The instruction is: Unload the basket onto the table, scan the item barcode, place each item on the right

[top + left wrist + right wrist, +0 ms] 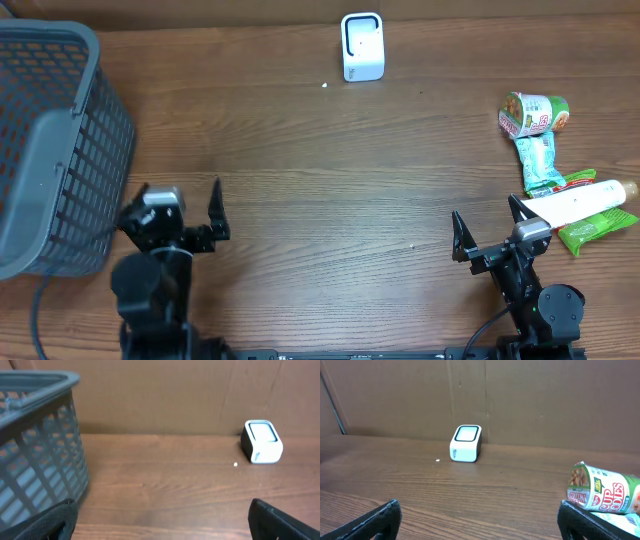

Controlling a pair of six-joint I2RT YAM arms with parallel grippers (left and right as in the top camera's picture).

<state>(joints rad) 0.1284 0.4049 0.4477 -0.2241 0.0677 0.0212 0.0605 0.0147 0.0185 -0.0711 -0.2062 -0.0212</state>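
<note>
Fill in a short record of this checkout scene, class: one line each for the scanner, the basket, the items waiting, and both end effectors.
scanner: white barcode scanner at the far middle of the wooden table, standing alone
basket: grey mesh basket at the table's left edge
items: cup noodles lying on its side at the right, with a white tube and green packets nearer the robot
left end effector: open, holding nothing, beside the basket
right end effector: open, holding nothing, beside the tube
</note>
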